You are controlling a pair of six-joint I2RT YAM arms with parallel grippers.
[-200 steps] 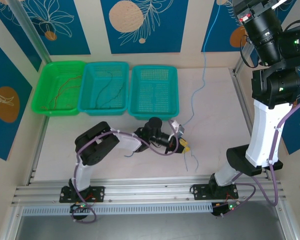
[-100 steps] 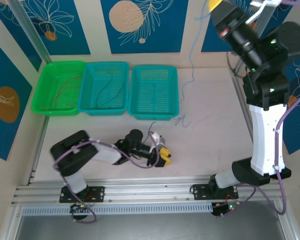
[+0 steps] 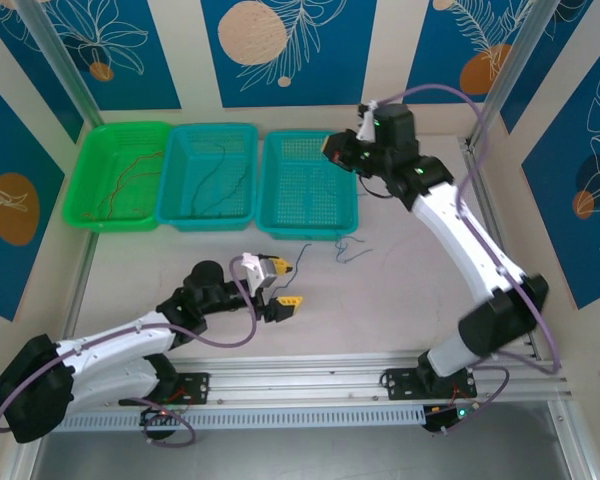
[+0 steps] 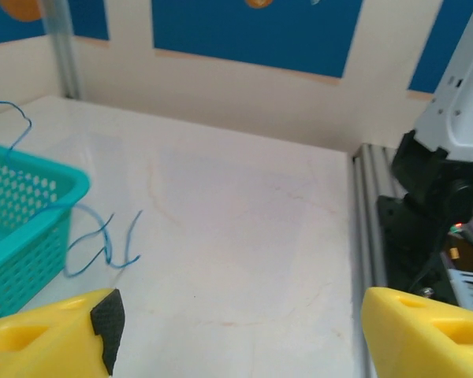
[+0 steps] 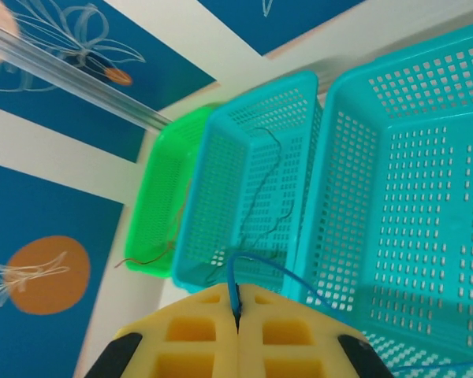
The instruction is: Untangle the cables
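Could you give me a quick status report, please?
Left gripper open, empty, low over table. Right gripper shut on blue cable above rightmost basket. Tail trails over rim onto table.

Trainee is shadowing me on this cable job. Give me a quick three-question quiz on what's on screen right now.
1. True or false: the right gripper is shut on the blue cable.
2. Which basket holds the red/orange cable? A. the green basket; B. the middle teal one; C. the right-hand teal one.
3. Fill in the blank: the left gripper, low over the table, has its jaws ____ with nothing between them.

Key: 1 true; 2 A; 3 open.
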